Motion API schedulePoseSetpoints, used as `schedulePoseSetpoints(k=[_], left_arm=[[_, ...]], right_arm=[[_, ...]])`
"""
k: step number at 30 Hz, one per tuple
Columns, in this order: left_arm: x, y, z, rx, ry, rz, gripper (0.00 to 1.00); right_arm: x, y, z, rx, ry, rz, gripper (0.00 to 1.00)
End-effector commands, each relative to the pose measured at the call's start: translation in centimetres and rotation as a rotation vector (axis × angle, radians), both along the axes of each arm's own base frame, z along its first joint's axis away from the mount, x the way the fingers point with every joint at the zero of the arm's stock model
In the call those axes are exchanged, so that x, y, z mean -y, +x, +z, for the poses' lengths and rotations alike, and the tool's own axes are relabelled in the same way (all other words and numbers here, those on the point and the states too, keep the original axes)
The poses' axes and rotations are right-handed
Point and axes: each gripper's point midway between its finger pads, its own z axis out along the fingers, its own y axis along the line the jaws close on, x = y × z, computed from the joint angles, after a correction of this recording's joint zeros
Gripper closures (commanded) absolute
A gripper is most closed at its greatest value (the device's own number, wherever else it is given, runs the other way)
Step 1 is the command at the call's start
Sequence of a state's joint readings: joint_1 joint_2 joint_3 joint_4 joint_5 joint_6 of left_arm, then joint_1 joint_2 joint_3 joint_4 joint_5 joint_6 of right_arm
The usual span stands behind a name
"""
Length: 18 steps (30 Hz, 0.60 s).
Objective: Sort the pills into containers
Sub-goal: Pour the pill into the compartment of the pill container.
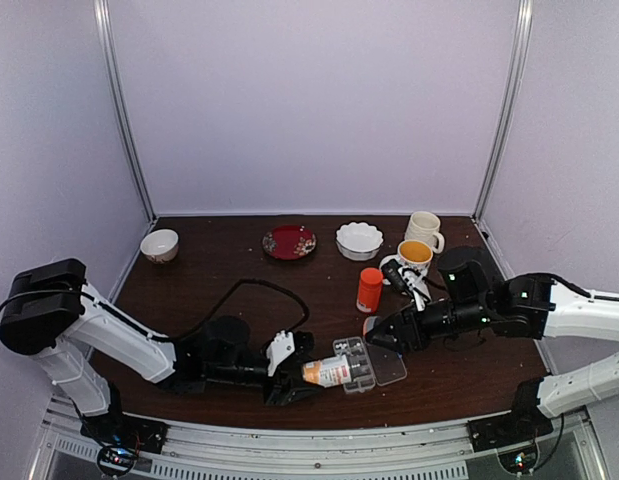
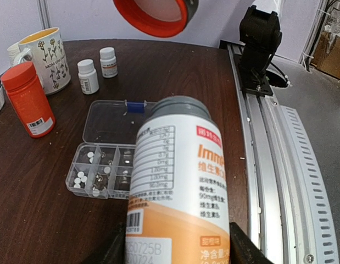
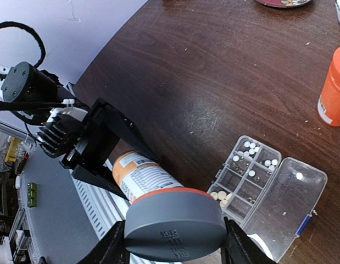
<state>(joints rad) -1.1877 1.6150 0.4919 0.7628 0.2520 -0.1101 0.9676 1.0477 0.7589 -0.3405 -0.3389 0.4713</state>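
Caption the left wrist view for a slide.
Left fingers grip an orange-and-white bottle near the open pill box holding white pills.

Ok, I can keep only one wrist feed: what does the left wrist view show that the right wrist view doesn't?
Left wrist only: two small white bottles and a flowered mug. Right wrist only: a red plate's edge. Both: the open pill box with pills, the orange bottle, the orange-and-white bottle in the left gripper, and the grey cap in the right gripper.

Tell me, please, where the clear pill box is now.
In the top view, the pill box lies open near the table's front edge, just right of the orange-and-white bottle held by the left gripper.
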Motion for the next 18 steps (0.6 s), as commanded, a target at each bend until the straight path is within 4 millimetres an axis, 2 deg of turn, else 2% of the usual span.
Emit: schedulePoseSetpoints(k=[1,8,18], left_arm=[[1.3,-0.2,0.9,0.016,-0.021,-0.029,0.89],[2.0,0.3,0.5,0.015,0.005,-0.009,0.89],[2.6,0.9,-0.1,0.006,0.032,0.012,0.89]], right_arm=[[-1.5,-1.8,0.5,-0.055,0.088,0.052,0.89],[-2.9,-3.0,0.2,-0.111,0.164,0.091,0.90],[-3.5,-3.0,-2.3,-0.164,0.151,0.075,0.92]])
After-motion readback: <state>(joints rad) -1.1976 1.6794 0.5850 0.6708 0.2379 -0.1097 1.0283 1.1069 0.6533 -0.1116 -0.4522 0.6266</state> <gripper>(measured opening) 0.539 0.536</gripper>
